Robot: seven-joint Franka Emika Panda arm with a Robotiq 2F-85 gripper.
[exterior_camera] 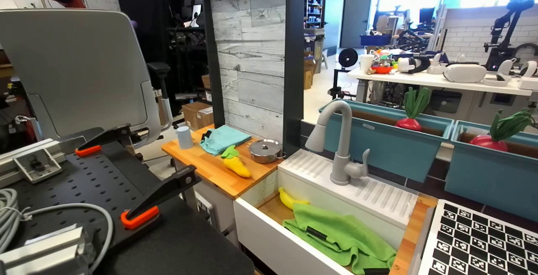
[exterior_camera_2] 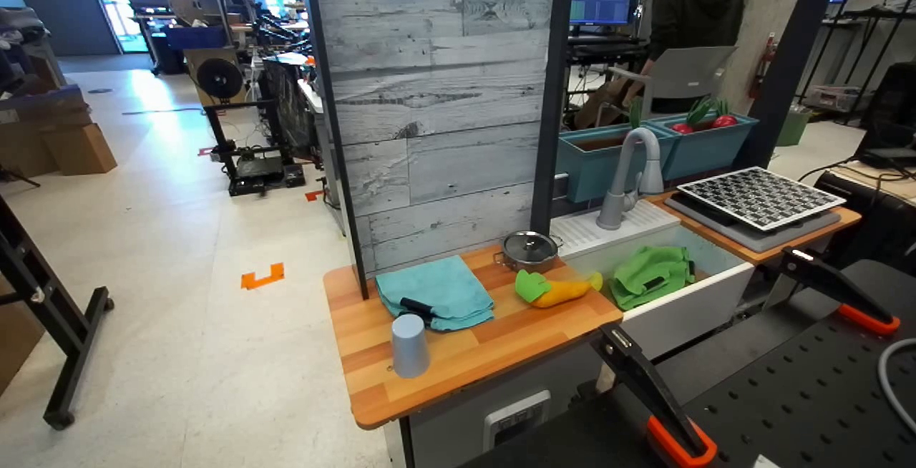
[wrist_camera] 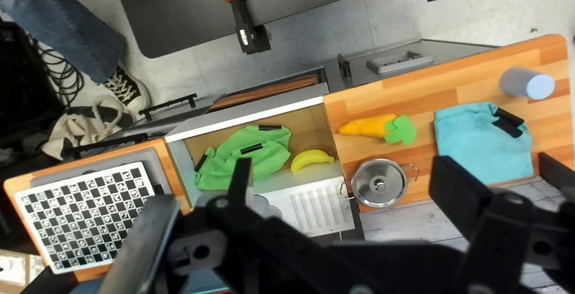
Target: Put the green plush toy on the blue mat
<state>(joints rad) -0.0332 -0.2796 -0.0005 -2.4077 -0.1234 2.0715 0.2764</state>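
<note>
The plush toy lies on the wooden counter; it is a yellow-orange carrot shape with a flat green leafy top. It shows in both exterior views (exterior_camera: 237,167) (exterior_camera_2: 565,293) and in the wrist view (wrist_camera: 368,126). The blue mat, a folded teal-blue cloth with black strips, lies flat on the same counter, apart from the toy, in both exterior views (exterior_camera: 227,137) (exterior_camera_2: 440,288) and the wrist view (wrist_camera: 478,145). My gripper (wrist_camera: 343,163) is open and empty in the wrist view, high above the counter and sink. It is out of both exterior views.
A lidded metal pot (wrist_camera: 379,183) stands beside the toy. A blue-grey cup (exterior_camera_2: 410,346) stands near the mat. The sink (exterior_camera: 277,241) holds a green cloth (exterior_camera: 342,228) and a yellow banana (wrist_camera: 311,160). A grey faucet (exterior_camera: 341,140) and an upright wood-plank panel (exterior_camera_2: 444,96) rise behind.
</note>
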